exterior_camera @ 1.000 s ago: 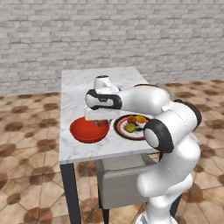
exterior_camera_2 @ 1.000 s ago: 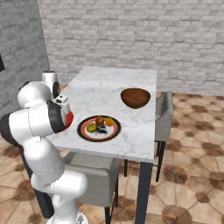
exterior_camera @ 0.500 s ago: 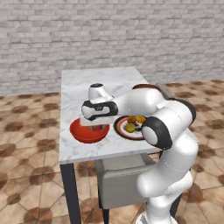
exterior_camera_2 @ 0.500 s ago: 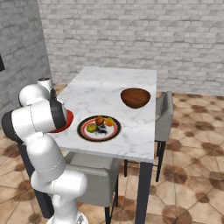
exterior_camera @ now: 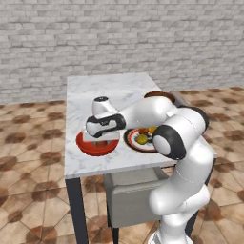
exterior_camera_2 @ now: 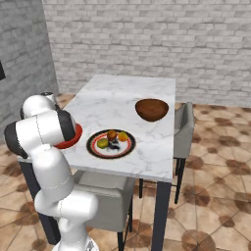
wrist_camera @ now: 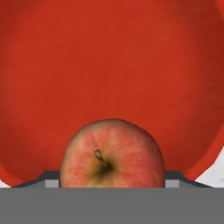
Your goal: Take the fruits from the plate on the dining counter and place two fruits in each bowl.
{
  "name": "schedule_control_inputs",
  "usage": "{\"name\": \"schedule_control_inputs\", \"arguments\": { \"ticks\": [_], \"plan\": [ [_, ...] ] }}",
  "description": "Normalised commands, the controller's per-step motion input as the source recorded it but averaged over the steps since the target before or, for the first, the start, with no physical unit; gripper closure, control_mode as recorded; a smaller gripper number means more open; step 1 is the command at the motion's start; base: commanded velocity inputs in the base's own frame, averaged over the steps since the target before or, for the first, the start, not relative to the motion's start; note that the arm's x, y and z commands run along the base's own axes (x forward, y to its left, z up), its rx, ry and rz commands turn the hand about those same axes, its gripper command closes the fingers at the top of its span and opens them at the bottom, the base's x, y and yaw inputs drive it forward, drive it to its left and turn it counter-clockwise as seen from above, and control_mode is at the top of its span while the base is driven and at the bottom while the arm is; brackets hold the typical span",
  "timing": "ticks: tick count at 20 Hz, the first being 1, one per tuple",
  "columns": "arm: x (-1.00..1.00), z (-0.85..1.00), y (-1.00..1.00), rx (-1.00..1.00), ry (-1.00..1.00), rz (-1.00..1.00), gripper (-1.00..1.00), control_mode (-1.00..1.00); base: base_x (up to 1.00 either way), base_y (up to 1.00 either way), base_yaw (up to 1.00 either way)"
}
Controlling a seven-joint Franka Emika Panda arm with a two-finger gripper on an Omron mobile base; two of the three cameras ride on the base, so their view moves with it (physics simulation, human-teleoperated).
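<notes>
A: From the left base camera, where is the pincer (exterior_camera: 99,141)?
B: Low over the red bowl (exterior_camera: 86,145) at the table's (exterior_camera: 95,90) near left. Plate (exterior_camera: 132,141) sits just right of it.

A: And the right base camera?
B: Three fruits remain on the plate (exterior_camera_2: 126,149); the brown bowl (exterior_camera_2: 152,109) stands farther off.

A: Hand camera?
B: The pincer grips a red apple (wrist_camera: 112,154) above the red bowl (wrist_camera: 109,61). Best lower it near the bowl's floor, then open gently so it won't roll out.

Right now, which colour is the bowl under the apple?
Glossy bright red bowl beneath the red apple; clearest in the hand view.
</notes>
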Motion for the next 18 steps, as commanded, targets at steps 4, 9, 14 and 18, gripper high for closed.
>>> {"name": "schedule_control_inputs", "arguments": {
  "ticks": [4, 9, 14, 18],
  "plan": [
    [0.00, -0.10, 0.00, 0.00, -0.02, 0.00, -1.00, -1.00, 0.00, 0.00, 0.00],
    [0.03, 0.04, -0.08, 0.01, 0.00, 0.00, -1.00, -1.00, 0.00, 0.00, 0.00],
    [0.05, 0.33, -0.21, 0.03, 0.00, 0.00, -1.00, -1.00, 0.00, 0.00, 0.00],
    [0.00, 0.24, -0.22, 0.00, 0.00, 0.00, -1.00, -1.00, 0.00, 0.00, 0.00]
  ]
}}
